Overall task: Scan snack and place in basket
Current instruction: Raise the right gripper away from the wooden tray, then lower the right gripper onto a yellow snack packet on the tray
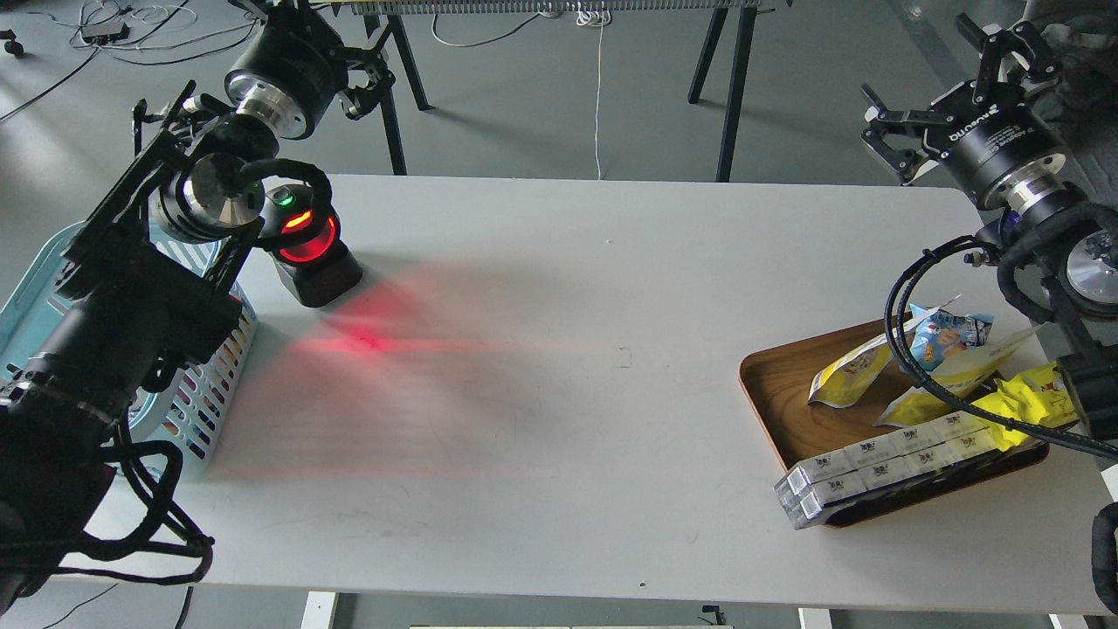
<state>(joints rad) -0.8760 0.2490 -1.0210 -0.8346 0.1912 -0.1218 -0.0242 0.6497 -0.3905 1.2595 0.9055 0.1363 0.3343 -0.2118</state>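
Snack (pixel 845 377), a light, crinkly pouch lying in the tray (pixel 786 411): pinch its sealed top edge; right end effector (pixel 948 92) spread apart and empty, left end effector (pixel 362 74) indistinct.

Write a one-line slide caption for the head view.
Open right gripper raised beyond tray holding snack; scanner glows red beside basket.

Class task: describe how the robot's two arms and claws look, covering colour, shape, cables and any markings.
Both arms are black with round silver joint rings. The right claw has two black jointed fingers on a cylindrical black body with white lettering. Black cables loop beside the right arm and hang under the left arm. The left claw is small and dark.
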